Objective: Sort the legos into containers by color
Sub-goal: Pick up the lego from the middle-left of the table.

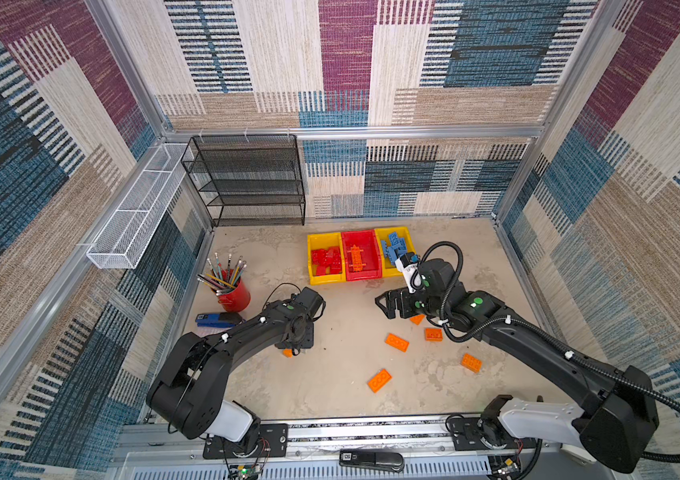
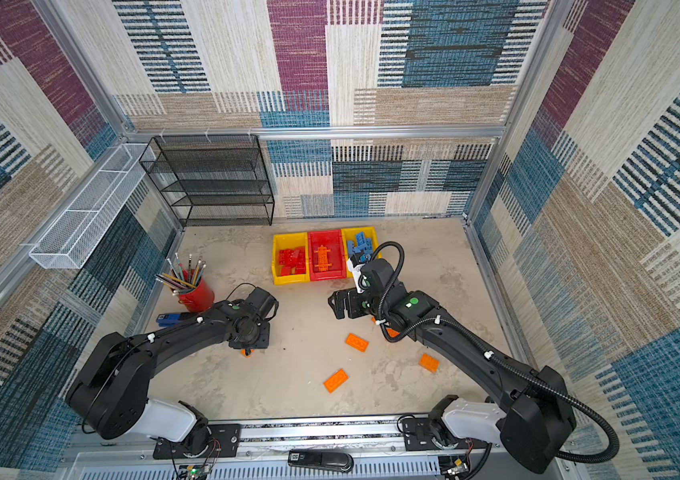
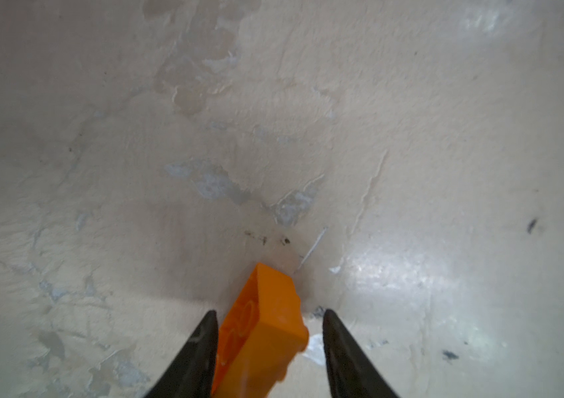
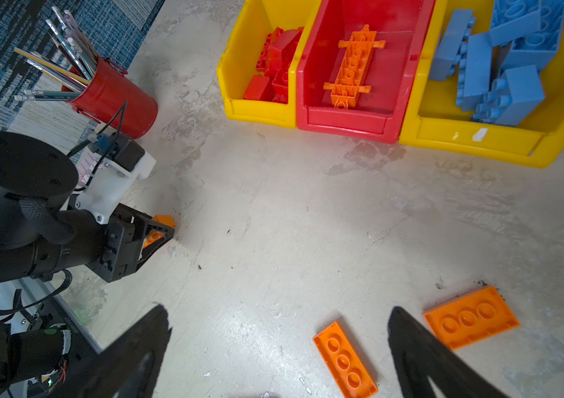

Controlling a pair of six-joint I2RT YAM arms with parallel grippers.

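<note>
Worn beige table [image 1: 330,399]: small orange brick [image 3: 263,324] sits tilted between left gripper [image 3: 270,311] fingers, one touching, gap at other; jaws narrow, not clamped. More orange legos [image 1: 396,342] lie loose near right gripper [image 1: 384,305], jaws wide. At containers [image 1: 361,277] behind: red bricks [image 4: 275,69] in left yellow, orange plate [image 4: 353,65] in red, blue bricks [image 4: 501,69] in right yellow. Red pencil cup [image 1: 238,297] stands beside left arm.

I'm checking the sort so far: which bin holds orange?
The red middle bin, holding one long orange plate; one yellow bin holds red bricks, the other yellow bin blue bricks.
</note>
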